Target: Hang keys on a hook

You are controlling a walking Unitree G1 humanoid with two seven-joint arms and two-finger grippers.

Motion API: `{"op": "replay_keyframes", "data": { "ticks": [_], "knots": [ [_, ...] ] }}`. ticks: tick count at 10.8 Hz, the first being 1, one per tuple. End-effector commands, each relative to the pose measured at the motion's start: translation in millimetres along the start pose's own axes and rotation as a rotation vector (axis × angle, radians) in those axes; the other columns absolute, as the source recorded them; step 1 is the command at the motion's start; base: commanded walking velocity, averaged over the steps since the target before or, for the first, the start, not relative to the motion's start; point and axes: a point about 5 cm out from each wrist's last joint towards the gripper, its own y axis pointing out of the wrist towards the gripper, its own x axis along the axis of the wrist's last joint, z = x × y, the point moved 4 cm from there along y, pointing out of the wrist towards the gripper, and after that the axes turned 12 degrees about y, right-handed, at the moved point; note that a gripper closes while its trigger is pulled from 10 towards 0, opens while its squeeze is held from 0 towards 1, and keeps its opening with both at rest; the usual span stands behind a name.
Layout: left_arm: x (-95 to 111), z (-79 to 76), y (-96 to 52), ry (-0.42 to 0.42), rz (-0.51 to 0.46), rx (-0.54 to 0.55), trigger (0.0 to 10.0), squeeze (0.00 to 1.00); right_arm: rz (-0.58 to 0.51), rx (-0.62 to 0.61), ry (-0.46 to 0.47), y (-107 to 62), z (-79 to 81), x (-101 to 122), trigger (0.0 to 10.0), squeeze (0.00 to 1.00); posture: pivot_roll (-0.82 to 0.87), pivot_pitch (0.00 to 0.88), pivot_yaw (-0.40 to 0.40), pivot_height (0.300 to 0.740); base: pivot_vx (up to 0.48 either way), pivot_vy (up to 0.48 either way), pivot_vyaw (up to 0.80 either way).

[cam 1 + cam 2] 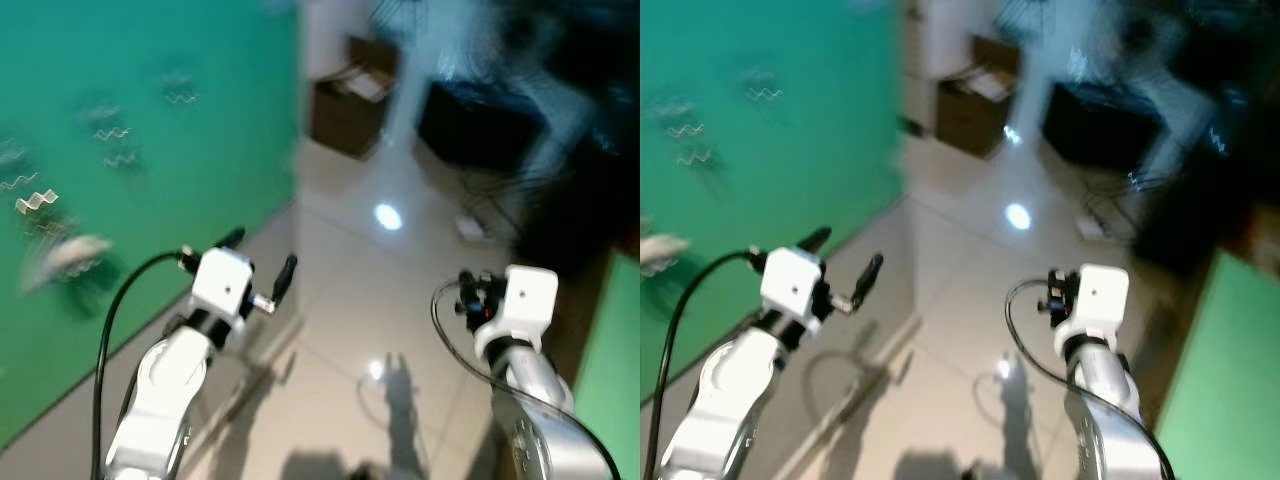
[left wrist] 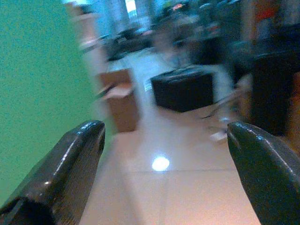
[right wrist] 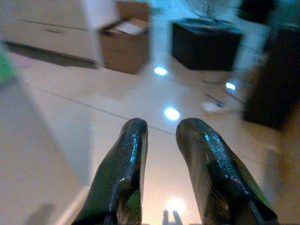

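Motion blur smears the wall hooks (image 1: 40, 200) beyond telling.

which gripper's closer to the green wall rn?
Left. The left gripper hangs open right beside the green wall on the robot's left; the right gripper is out over the tiled floor, well clear of it.

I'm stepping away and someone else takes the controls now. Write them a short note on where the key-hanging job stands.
Left claw: open, holding nothing, raised beside the green wall.
Right claw: fingers close together with a narrow gap and nothing between them, raised over the tiled floor.
Job's things: blurred pale fittings on the green wall, possibly hooks; I can't pick out keys.
Done: nothing visible.
Left: find the keys, grasp them, hang them on a hook. The head views are blurred.
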Motion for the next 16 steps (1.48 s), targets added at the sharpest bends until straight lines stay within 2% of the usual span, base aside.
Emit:
{"op": "replay_keyframes", "data": {
  "ticks": [1, 7, 14, 16],
  "knots": [
    [2.3, -4.2, -0.9, 0.004, -0.013, -0.019, 10.0, 0.00, -0.015, -0.022, -0.008, -0.6, -4.0, 5.0, 10.0, 0.00, -0.07, 0.005, 0.018, 0.740, 0.000, -0.352, -0.80],
    [2.6, -6.2, 1.7, 0.002, -0.022, -0.025, 10.0, 0.00, -0.017, -0.028, -0.013, -1.6, -6.0, 6.8, 10.0, 0.00, -0.08, 0.010, 0.027, 0.740, 0.000, -0.348, -0.80],
    [0.4, -2.9, 4.2, 0.001, -0.013, 0.002, 10.0, 0.00, -0.012, -0.019, -0.058, 6.1, -9.0, 10.1, 10.0, 0.00, -0.08, 0.016, 0.019, 0.740, 0.000, -0.347, -0.80],
    [-4.2, 1.3, 5.0, -0.024, 0.020, 0.033, 10.0, 0.00, 0.012, -0.009, -0.074, 6.6, -6.7, 5.1, 10.0, 0.00, -0.08, 0.020, 0.019, 0.740, 0.000, 0.000, -0.74]
  ]
}}
